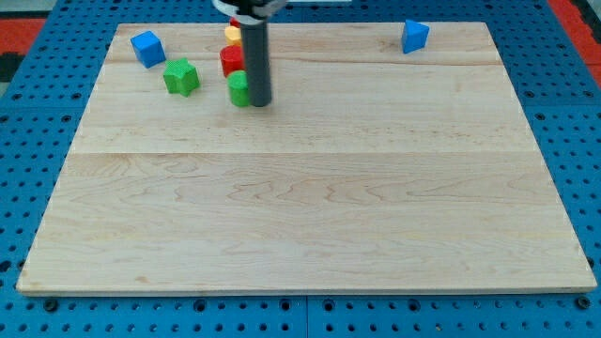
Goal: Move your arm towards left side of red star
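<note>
A pale wooden board lies on a blue pegboard bench. All the blocks sit along the board's top edge, and the lower part is bare.

My tip is the lower end of a straight dark rod that comes down from the view's top. It carries no jaws and holds nothing; it only rests on the wood, just to the view's right of a column of small blocks near the top edge, left of centre.

That column reads from the top down: a yellow block, mostly hidden; a red block, which is a cylinder and not the red star, though the rod covers its right part; and a green block, touching or almost touching the rod.

So the red block lies up and to the view's left of my tip, very close. Its left side faces open wood. Further left stands a green star, and beyond it, by the top left corner, a blue cube. A blue block sits well apart, near the top right corner.

In my judgement the tip must go round the column, probably below the green block, since a straight move left would push blocks.
</note>
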### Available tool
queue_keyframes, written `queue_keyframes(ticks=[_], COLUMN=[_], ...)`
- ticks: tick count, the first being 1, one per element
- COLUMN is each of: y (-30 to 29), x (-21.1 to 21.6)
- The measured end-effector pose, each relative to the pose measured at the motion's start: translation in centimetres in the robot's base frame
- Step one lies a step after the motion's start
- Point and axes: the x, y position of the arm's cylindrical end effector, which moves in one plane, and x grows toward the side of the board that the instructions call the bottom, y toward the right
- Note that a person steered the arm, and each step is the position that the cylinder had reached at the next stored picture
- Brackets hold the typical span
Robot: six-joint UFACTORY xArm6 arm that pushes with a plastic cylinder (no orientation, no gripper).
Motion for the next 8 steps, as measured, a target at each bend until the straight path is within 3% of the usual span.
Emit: queue_keyframes(ticks=[1,2,3,4,5,6,7,8], y=[-2.8,2.6,2.1,-10.1,-21.0,-23.0,-22.8,-22.7], x=[-1.2,-1.2,5.9,9.3,4.2,1.2,-5.1,-14.0])
